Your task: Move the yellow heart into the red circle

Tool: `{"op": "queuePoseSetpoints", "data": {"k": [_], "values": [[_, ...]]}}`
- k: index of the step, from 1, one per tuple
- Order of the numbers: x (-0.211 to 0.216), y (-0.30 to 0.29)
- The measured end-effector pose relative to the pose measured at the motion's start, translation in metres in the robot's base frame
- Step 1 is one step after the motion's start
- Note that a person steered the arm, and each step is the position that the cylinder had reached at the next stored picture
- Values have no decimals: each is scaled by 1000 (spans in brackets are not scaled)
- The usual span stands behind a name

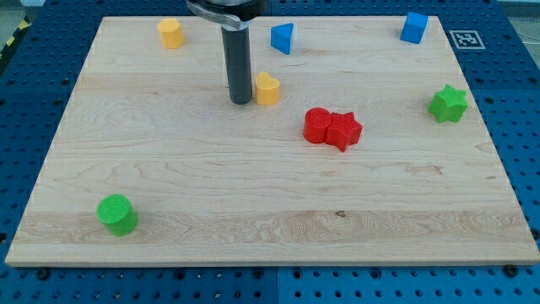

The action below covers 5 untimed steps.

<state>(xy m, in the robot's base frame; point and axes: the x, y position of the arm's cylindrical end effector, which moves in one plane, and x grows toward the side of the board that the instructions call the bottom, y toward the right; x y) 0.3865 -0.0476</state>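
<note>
Camera view: my tip (240, 101) just left of yellow heart (267, 89).

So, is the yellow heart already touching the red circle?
No, the yellow heart sits beside my tip, with bare wood between it and the red circle.

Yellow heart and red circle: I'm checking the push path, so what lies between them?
Nothing: in the camera view only bare board separates the yellow heart from the red circle. My tip sits at the heart's left.

No words or numbers can be read; only a black-and-white square marker (463, 39) beside the surface's (253, 211) top-right corner.
</note>
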Motion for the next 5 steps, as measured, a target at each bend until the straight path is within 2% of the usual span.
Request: {"op": "queuePoseSetpoints", "data": {"k": [3,4,5], "values": [[-5,18],[-32,1],[-29,47]]}}
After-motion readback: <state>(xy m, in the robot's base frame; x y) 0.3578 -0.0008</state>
